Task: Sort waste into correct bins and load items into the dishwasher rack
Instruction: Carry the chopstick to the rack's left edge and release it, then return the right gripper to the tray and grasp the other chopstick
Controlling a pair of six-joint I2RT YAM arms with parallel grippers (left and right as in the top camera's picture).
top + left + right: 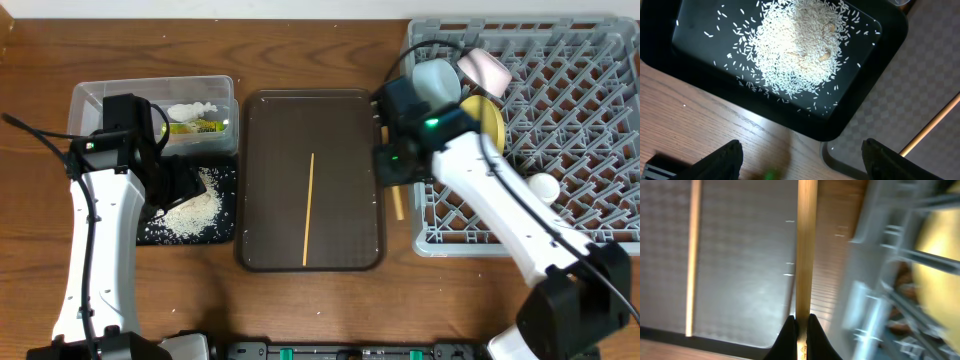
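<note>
My right gripper (pixel 800 322) is shut on one wooden chopstick (pixel 806 250) between the brown tray and the grey dishwasher rack (pixel 600 150); its end shows overhead (pixel 397 207). The other chopstick (pixel 309 208) lies on the brown tray. The rack holds the light blue bowl (pixel 437 80), white bowl (pixel 486 68), yellow plate (pixel 487 115) and small cup (pixel 545 187). My left gripper (pixel 800 162) is open and empty over the near edge of the black tray (pixel 875 90), which holds the rice grains (pixel 800 45). The clear tub (pixel 100 98) holds the tissue (pixel 190 110) and wrapper (pixel 195 127).
The dark brown serving tray (pixel 270 150) lies in the middle, between the black tray and the rack. The rack edge (pixel 875 295) and the yellow plate (pixel 940 245) are close on the right of the held chopstick. Bare wooden table lies in front.
</note>
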